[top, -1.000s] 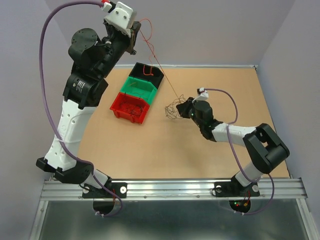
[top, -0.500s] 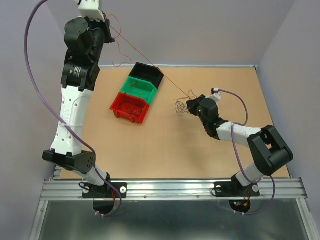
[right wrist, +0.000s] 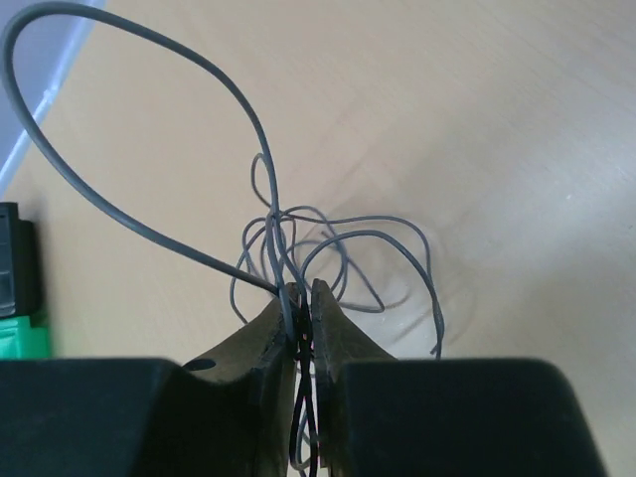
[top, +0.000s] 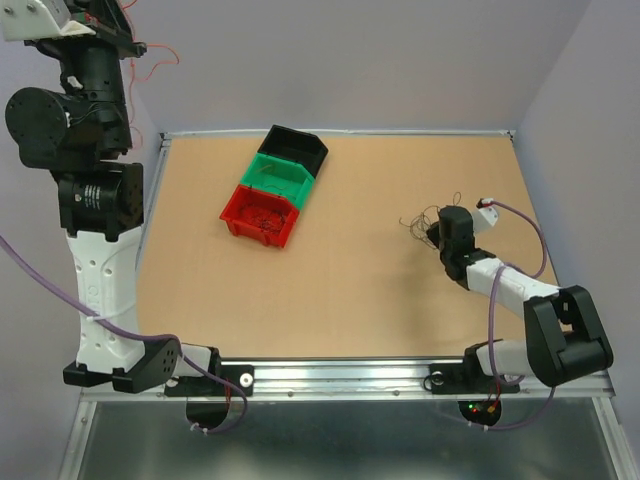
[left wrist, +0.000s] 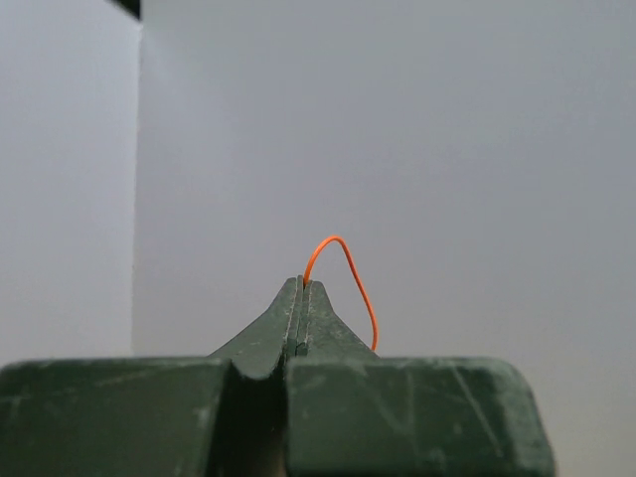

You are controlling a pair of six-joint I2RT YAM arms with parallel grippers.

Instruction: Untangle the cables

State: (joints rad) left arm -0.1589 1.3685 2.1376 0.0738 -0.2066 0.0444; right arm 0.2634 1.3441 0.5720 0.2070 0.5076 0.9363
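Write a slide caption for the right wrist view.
Right pincer pinched on a loose tangle of grey cables over the tan table.

My overhead camera looks down from above and behind across the whole tan wooden tabletop (top: 350, 310). Left wrist camera, held high, faces a bare pale wall (left wrist: 427, 149). Right wrist camera sits close over the tabletop, sharing the thin grey wire clump (right wrist: 275, 224) with overhead.
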